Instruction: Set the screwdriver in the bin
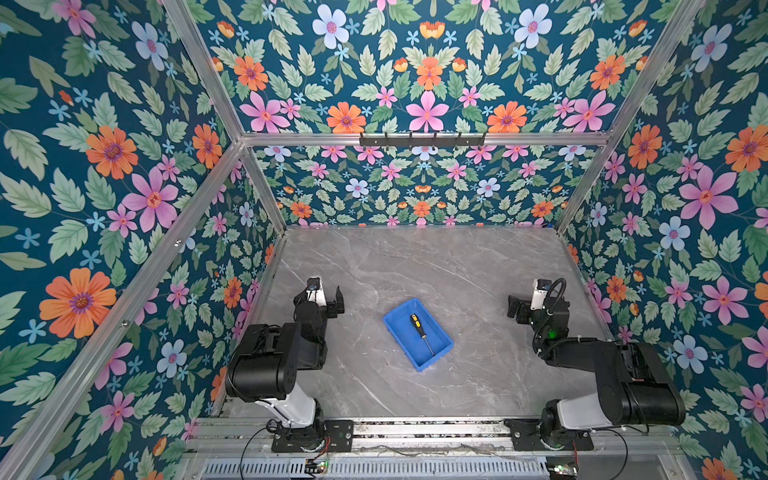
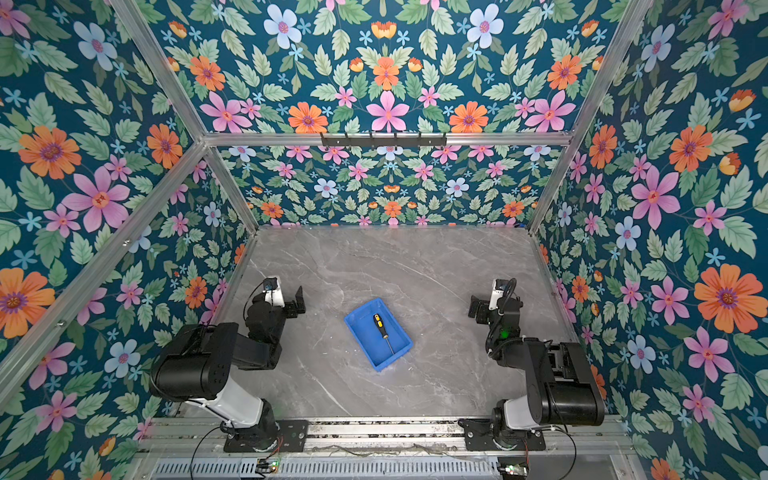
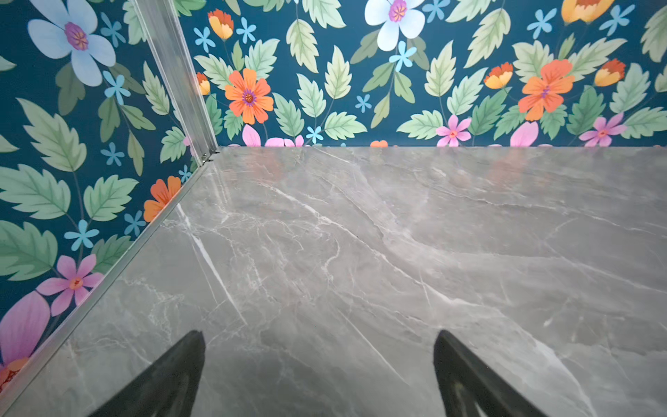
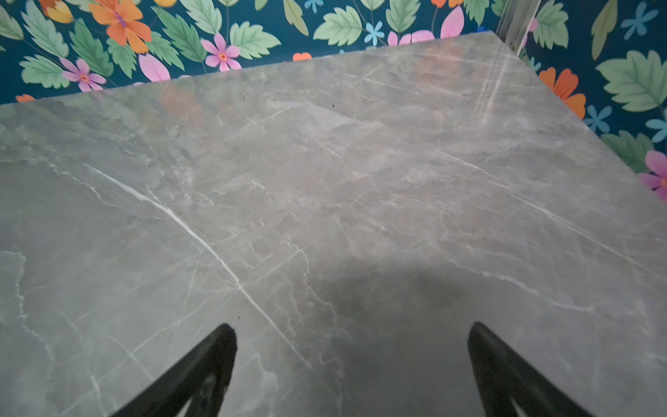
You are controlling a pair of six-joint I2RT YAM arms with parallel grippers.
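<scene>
On the left, the black and white left arm (image 1: 266,365) is folded up on its base at the near edge of the grey marble-patterned tabletop (image 1: 457,266), close to the wall of dark blue floral wallpaper (image 1: 104,187). Its black two-fingered left gripper (image 1: 334,301) is low over the marble, well apart from the bin. In the left wrist view the left gripper (image 3: 319,339) has its jaws spread wide, and only bare marble shows between the two dark fingertips (image 3: 191,346).

Between the two arms, near the middle of the table, sits the shallow rectangular bright blue plastic bin (image 1: 400,332), turned at an angle to the table edges in both top views (image 2: 360,332). The small screwdriver (image 1: 422,332) with a black-and-yellow handle and thin dark shaft lies flat inside it, roughly along its length, handle towards the far end and tip towards the near end (image 2: 383,330). Neither gripper touches it.

On the right, the black right gripper (image 1: 515,307) is also low over the marble, well apart from the bin. In the right wrist view the right gripper (image 4: 352,330) has its jaws wide apart over bare tabletop. The right arm (image 1: 623,374) is folded up behind it near the right wall.
</scene>
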